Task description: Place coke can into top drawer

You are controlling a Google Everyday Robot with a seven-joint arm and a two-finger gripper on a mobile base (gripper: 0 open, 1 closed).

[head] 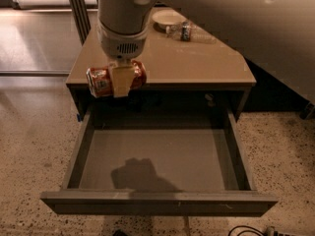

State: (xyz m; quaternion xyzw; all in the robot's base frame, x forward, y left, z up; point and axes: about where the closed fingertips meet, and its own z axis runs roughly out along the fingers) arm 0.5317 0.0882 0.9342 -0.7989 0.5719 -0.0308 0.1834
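Observation:
My gripper (121,80) is shut on the coke can (101,80), a red-orange can with white markings held lying sideways. It hangs in the air over the front left edge of the brown table (197,63), above the back left part of the top drawer (157,156). The drawer is pulled fully open and its grey-brown inside holds nothing; my arm's shadow falls on its floor.
A clear plastic bottle with a dark label (189,32) lies at the back of the table next to a white bowl (167,17). Speckled floor surrounds the table. A cable lies on the floor at the lower right (246,228).

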